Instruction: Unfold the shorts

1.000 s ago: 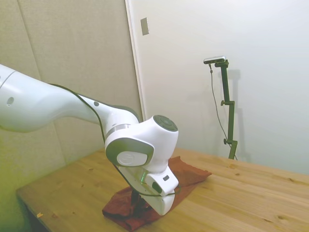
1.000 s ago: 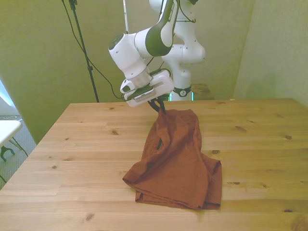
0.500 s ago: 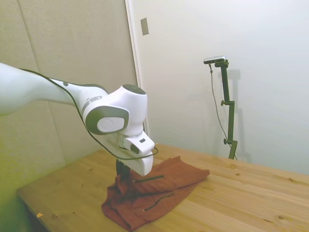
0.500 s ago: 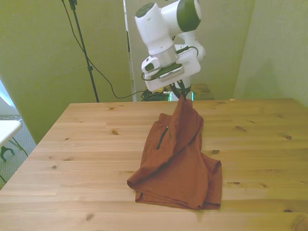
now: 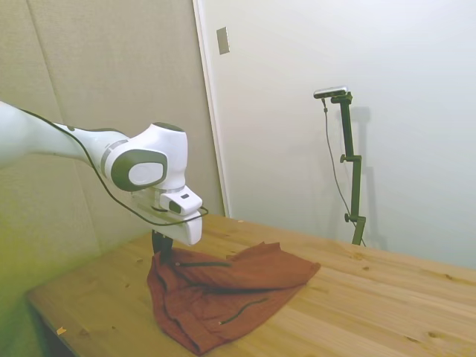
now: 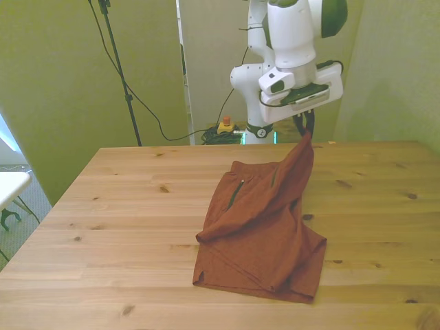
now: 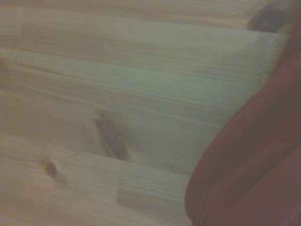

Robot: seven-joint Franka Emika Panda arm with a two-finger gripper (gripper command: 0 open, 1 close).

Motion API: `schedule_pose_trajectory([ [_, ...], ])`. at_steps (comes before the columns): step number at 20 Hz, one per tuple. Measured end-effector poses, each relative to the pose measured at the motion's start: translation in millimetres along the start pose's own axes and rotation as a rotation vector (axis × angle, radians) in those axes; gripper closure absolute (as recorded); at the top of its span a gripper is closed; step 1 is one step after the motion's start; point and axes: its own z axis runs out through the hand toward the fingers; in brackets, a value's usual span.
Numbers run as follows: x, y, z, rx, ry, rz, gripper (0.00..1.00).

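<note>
- Above the far part of the wooden table (image 6: 124,227), the gripper (image 6: 304,130) hangs from the white arm (image 6: 295,41) with its dark fingers (image 5: 159,242) pointing down and pinched together on a corner of the shorts (image 6: 265,227).
- From that pinched corner the rust-red cloth runs down in a taut ridge to the table, so one edge is lifted clear of the wood while the rest lies on it.
- On the table, the bulk of the shorts spreads toward the near edge in the front view, wrinkled and partly doubled over itself, with a folded flap on the side toward the front view's left.
- Near the lifted ridge, a short dark line (image 6: 238,190) shows on the upper layer of the fabric; in the side view two such thin dark lines (image 5: 242,311) cross the cloth.
- Seen from the side, the shorts (image 5: 223,286) sit between the gripper (image 5: 159,245) and the middle of the table (image 5: 387,312), the raised corner being the end nearest the arm (image 5: 44,141).
- Close up, the wrist view gives blurred bare table planks (image 7: 94,108) with knots and a rounded fold of the shorts (image 7: 254,160) along one side.
- Beyond the table, black cables (image 6: 137,96) hang against the wall.
</note>
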Motion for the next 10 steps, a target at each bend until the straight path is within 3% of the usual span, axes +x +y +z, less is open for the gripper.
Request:
schedule_pose_trajectory([
  [4,-11,-32,18,-0.031,-0.006,-0.03,0.0],
  [10,-13,-42,25,-0.042,-0.008,-0.043,0.0],
])
